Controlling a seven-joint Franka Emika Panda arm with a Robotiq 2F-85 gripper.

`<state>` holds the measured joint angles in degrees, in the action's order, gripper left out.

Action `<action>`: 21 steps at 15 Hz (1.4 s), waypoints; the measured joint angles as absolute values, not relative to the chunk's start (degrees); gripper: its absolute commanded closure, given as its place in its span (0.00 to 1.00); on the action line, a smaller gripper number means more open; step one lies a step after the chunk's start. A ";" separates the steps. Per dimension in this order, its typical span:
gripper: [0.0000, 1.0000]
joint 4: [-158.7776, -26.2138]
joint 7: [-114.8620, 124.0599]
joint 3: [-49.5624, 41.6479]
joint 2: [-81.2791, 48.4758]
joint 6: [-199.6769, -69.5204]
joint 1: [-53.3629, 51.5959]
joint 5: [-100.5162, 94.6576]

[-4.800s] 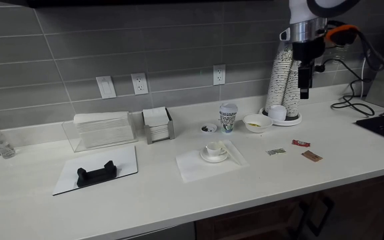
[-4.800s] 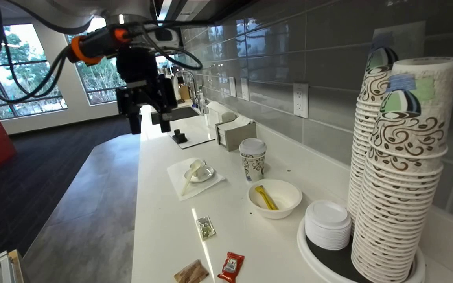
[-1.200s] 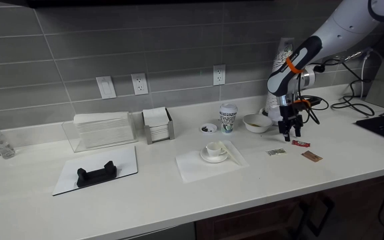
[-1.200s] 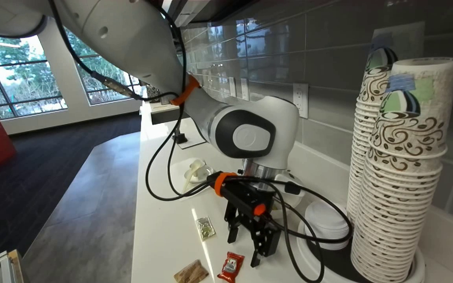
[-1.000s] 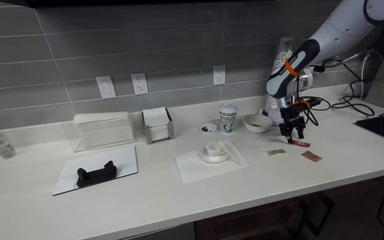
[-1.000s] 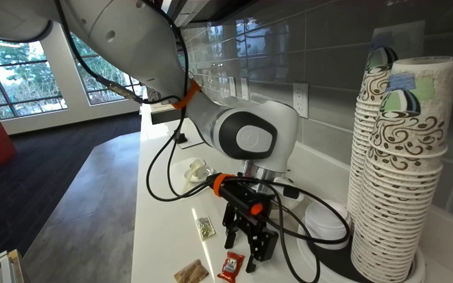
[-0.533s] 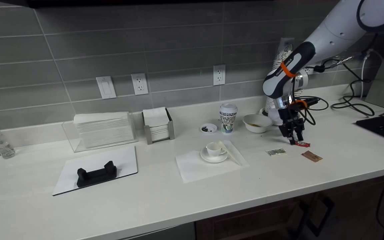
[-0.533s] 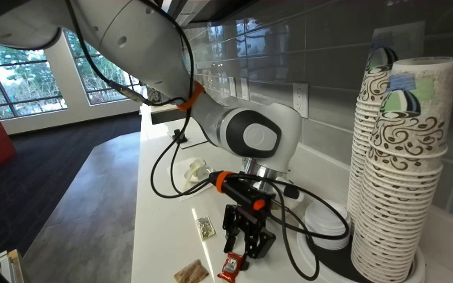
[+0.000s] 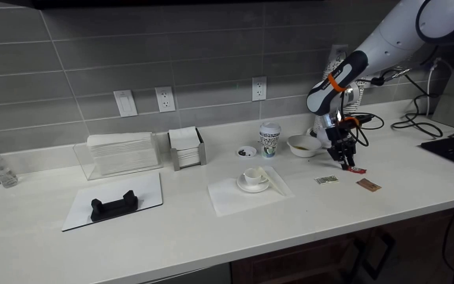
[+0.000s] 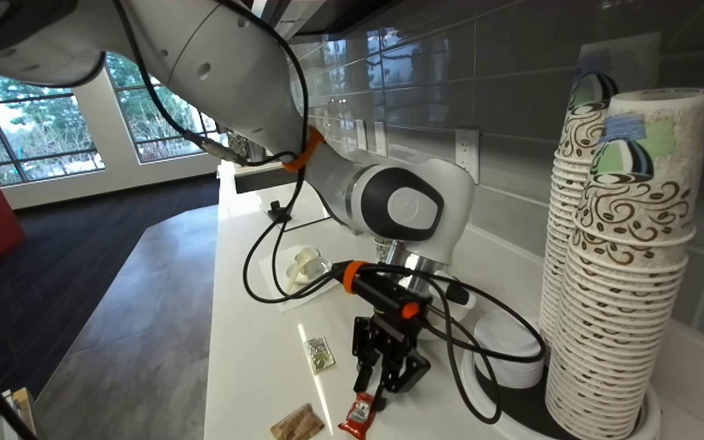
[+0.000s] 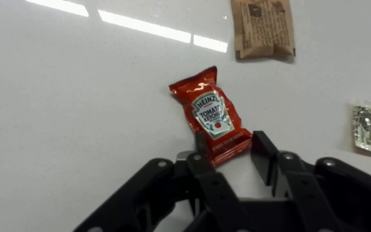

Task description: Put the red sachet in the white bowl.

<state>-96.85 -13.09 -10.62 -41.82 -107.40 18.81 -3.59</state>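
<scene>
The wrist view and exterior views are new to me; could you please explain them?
A robot arm carries a black end effector for grasping. Two pictures come from cameras outside it; the wrist view, from one on its wrist, aimed at the counter. There lie the red sachet, a brown packet and a silvery packet. An exterior view shows the white bowl beside a lidded cup. The fingers flank one end of the sachet; whether they grip it, I cannot tell.

Red sachet [image 11: 214, 114]: lying flat, ketchup label up, one end between the jaws of the gripper [image 11: 230, 139]; whether clamped, unclear from here. White bowl [image 9: 305, 153]: upright, near the gripper, to its left in an exterior view.
</scene>
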 measured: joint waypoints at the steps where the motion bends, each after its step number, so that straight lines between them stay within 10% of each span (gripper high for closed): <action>1: 0.69 -96.58 -13.09 -10.58 -41.94 -107.12 18.81 -3.59; 6: 0.98 -95.46 -13.15 -10.52 -42.56 -106.01 18.81 -3.60; 21: 1.00 -99.63 -18.42 -10.38 -37.38 -109.55 20.96 -1.99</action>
